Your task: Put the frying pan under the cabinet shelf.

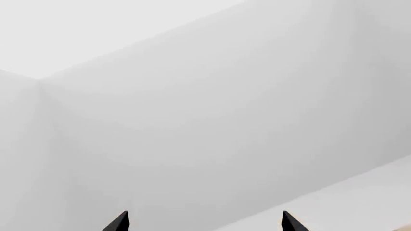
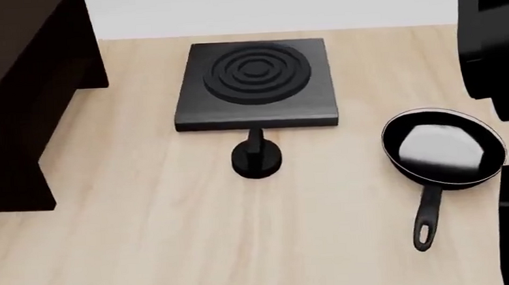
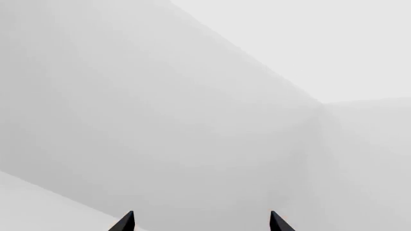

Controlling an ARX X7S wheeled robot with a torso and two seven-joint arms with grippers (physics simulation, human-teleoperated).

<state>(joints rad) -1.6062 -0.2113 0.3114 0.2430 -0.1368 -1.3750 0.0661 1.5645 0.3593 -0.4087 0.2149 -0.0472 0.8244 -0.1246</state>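
The frying pan [image 2: 444, 147] rests flat on the pale wooden table [image 2: 138, 246] at the right, its long handle with the loop [image 2: 425, 223] pointing toward me. The dark brown cabinet shelf [image 2: 21, 96] fills the left edge of the head view. In its wrist view, my left gripper [image 1: 204, 222] shows two black fingertips set wide apart, with only blank pale wall between them. The same holds for my right gripper [image 3: 201, 222], open and empty. Neither wrist view shows the pan or the shelf. Neither gripper's fingers appear in the head view.
A black square plate with concentric rings [image 2: 256, 82] lies at the table's back middle. A small black round knob on a stem [image 2: 256, 157] stands just in front of it. A black part of the robot [image 2: 497, 32] covers the right edge of the head view.
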